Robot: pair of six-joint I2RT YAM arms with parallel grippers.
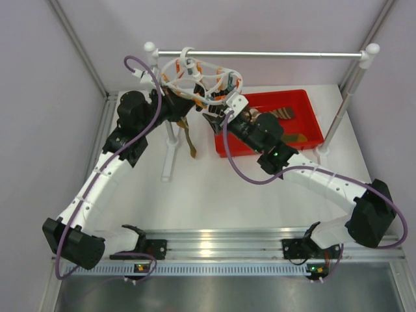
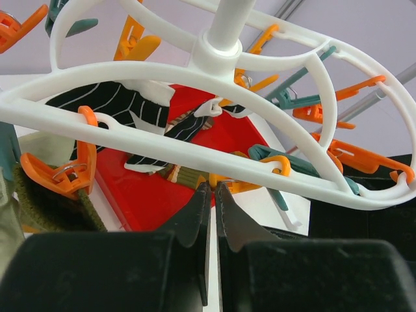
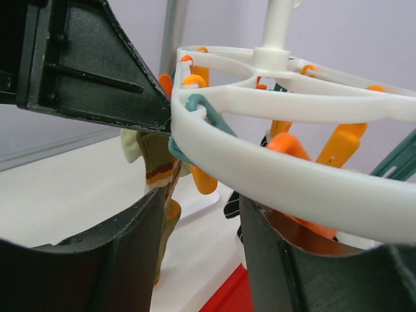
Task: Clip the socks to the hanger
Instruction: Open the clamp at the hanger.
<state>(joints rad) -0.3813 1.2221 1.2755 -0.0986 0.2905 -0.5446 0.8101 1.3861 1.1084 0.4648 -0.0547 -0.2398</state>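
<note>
A: Start from above. What do you count?

B: Two arms. The left gripper and the right gripper both reach up to one white plastic oval-ring hanger. It hangs by its hook from one silver metal rail. One long brown cloth sock dangles under the hanger on the left gripper's side, above the white table.

A: And the other socks?

B: At least two lie in the one red plastic tray at the far right (the arm hides part of it, so I won't swear to the number).

A: Left wrist view?

B: Two black left fingers are pressed together with only a sliver between them. They pinch the end of an orange clip on the ring, and their tips sit just under the ring. I make out about six orange plastic clips and three teal plastic clips. One orange clip at the left bites an olive sock. Two patches of black cloth with white stripes show through the ring, over the tray.

A: Right wrist view?

B: Two right fingers stand apart with the gap between them empty, and the ring crosses just above them. One knit sock banded tan, cream and orange hangs beyond. Two teal clips show here.
</note>
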